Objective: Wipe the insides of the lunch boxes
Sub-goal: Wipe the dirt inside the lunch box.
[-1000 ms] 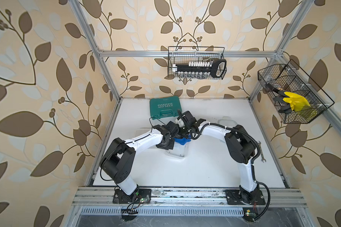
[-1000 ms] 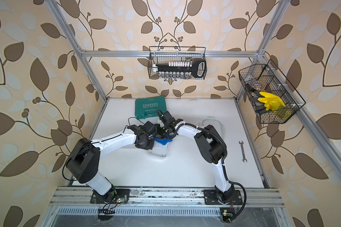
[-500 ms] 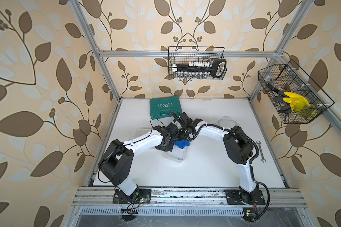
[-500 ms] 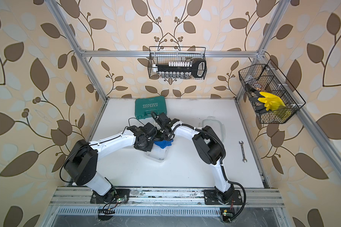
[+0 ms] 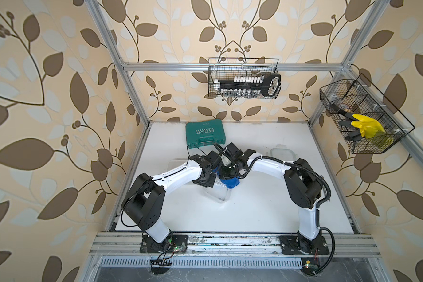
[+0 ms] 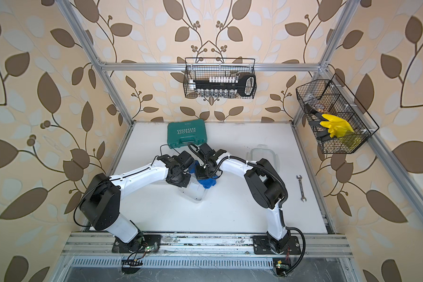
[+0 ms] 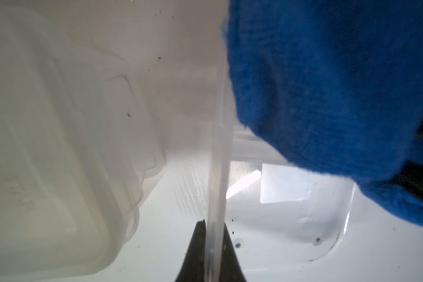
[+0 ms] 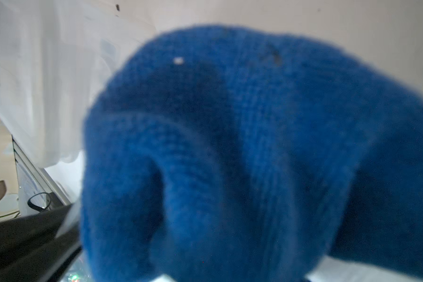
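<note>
Mid-table, on the near side of the teal case point(image 5: 205, 133) and apart from it, a clear lunch box point(image 5: 218, 193) sits between the two arms. The left gripper point(image 7: 213, 223) is pressed together on one thin clear wall of the box, with a dark finger on either side of it. The right gripper point(image 5: 227, 172) is clamped on a bunched blue cloth point(image 5: 230, 182) whose folds bury its fingertips in the right wrist view.

The relation that counts is that the cloth point(image 7: 327, 97) hangs on the inner side of the pinched wall, over the box's open mouth and clear of the floor seen below it. The wiping stroke therefore looks to be downward and inward, away from the left gripper's hold. The right arm carries the cloth and is the one placed to make it, while the left only steadies the box.

The box's long axis appears to run slantwise from the case toward the near edge of the table (the arms cover its far end, so this is not certain). Whether it rests flat cannot be told.

A second, green-rimmed lunch box point(image 5: 282, 153) lies to the right of the case, well apart from it.
</note>
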Available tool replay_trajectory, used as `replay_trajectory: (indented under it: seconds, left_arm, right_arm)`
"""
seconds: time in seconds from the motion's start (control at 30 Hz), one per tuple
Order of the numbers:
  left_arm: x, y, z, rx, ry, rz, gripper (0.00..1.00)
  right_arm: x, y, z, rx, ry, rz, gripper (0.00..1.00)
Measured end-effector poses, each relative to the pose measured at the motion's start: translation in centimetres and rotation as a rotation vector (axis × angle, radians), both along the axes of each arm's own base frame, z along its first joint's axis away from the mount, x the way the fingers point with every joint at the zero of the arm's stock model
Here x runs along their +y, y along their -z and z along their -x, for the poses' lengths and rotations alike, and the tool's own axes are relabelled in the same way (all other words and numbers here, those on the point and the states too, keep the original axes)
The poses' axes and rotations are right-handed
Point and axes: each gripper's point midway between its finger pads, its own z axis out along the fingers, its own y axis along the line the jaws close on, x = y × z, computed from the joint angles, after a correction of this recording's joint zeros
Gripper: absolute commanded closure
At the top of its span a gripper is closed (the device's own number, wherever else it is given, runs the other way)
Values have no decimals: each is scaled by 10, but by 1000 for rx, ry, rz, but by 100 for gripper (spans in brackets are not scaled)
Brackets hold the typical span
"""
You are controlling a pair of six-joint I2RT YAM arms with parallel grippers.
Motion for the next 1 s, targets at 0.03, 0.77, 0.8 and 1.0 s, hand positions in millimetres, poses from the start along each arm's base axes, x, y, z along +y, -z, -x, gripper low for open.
replay_trajectory:
  seconds: [0.03, 0.77, 0.8, 1.0]
  left_arm:
    - [0, 0, 0, -1, 3, -1, 100]
    - [-52, -14, -45, -188, 47, 255, 100]
    - [-53, -13, -45, -191, 44, 265, 100]
    - [-61, -8, -44, -203, 36, 314, 100]
  right_arm:
    - [-4, 2, 1, 1, -8, 17, 100]
    - [-94, -13, -55, -97, 117, 343, 100]
    - [-96, -12, -59, -92, 151, 329, 100]
    - [-97, -7, -83, -87, 323, 224, 100]
